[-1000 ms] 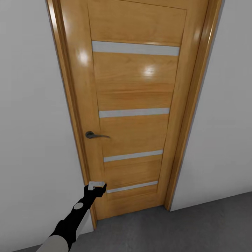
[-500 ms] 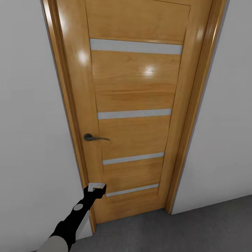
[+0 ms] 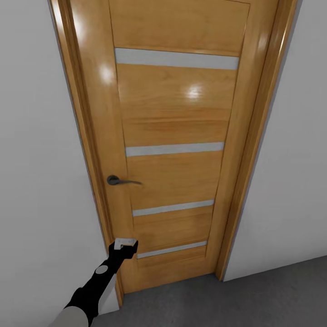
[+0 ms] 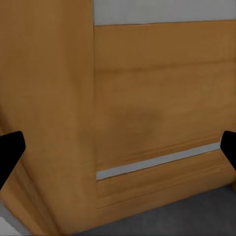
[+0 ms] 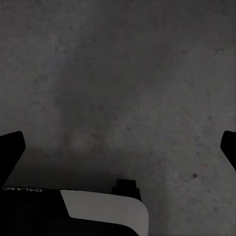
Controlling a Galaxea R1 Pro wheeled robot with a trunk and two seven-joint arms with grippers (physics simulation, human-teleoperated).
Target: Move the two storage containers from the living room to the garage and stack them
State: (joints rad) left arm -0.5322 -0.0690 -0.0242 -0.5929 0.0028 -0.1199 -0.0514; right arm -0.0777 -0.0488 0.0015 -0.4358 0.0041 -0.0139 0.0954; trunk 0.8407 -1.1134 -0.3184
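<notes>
The two storage containers are out of view. A closed wooden door [image 3: 177,118] with several grey horizontal strips faces me in the head view. My left gripper [image 3: 123,244] reaches out low at the door's handle side, near the frame and just left of the lowest strip. In the left wrist view the left gripper [image 4: 118,147] is open, its black fingertips [image 4: 10,150] far apart with only door wood between them. The right gripper [image 5: 118,147] is open too and points down at the dark-grey concrete floor [image 5: 128,88], holding nothing.
A dark lever handle [image 3: 119,180] sits on the door's left side, well above my left gripper. Pale grey walls [image 3: 41,181] flank the door frame on both sides. Grey concrete floor [image 3: 236,299] runs along the foot of the door.
The whole head view has shifted slightly, the door looking a little larger, so the camera has moved closer. My left gripper keeps its place low by the door frame.
</notes>
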